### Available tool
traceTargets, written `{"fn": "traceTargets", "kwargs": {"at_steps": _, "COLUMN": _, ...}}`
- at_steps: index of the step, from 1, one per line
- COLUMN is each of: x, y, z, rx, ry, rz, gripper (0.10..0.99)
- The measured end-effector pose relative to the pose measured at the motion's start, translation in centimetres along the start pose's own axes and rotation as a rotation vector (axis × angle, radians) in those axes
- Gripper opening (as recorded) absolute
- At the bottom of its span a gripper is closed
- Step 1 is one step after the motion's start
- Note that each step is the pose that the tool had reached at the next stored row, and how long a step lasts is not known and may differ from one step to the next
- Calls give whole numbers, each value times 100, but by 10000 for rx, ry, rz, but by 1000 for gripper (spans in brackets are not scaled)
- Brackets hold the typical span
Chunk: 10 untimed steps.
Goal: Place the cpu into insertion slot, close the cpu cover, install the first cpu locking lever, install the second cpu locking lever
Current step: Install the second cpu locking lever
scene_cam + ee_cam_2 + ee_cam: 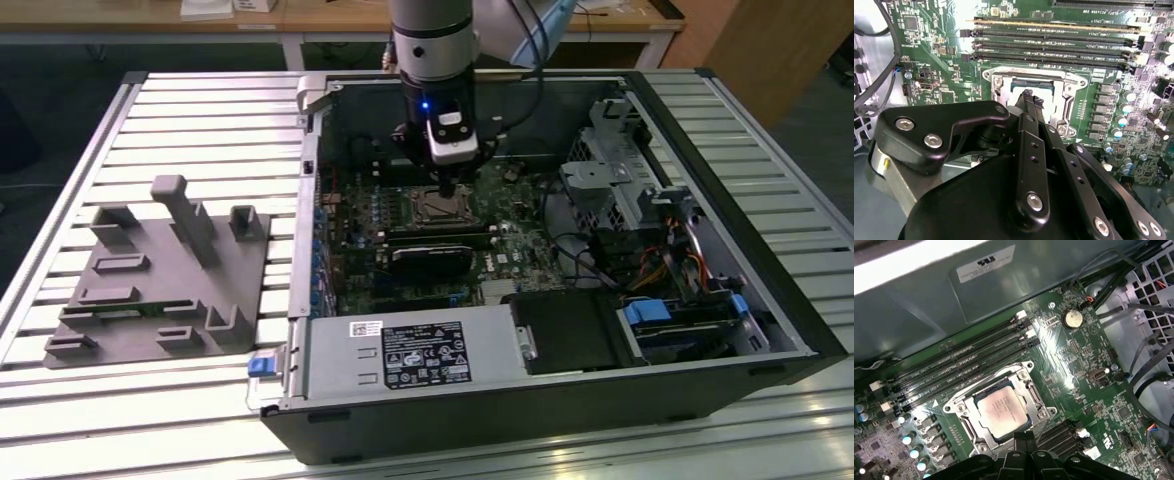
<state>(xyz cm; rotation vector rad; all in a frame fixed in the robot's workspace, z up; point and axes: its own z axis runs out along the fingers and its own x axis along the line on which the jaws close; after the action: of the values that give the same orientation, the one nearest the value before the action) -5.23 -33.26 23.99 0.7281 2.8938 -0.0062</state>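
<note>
1. Worktop [174,110]: ribbed aluminium-profile surface, slats running across the exterior view.
2. Open computer case [747,300] lies on its side on the worktop, taking most of the half toward the exterior view's right (one lower corner reaches the near edge).
3. Grey fixture plate [154,275], with upright posts and slots, sits flat toward the exterior view's left, just beside the case, apart from it.

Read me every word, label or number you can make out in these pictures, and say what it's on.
Black label on the power supply: print too small to read.
White sticker beside it: too small to read.
White label on the case wall: blurred.
cpu top: markings too faint.
Nothing can be quoted.
</note>
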Motion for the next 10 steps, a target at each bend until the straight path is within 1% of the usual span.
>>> {"fn": "traceTargets", "kwargs": {"at_steps": 6, "x": -27, "y": -49, "z": 2, "rx": 0, "ry": 0, "rz": -1, "gripper": 106}}
{"fn": "traceTargets", "kwargs": {"at_steps": 10, "x": -54, "y": -98, "z": 5, "rx": 0, "ry": 0, "rz": -2, "gripper": 106}}
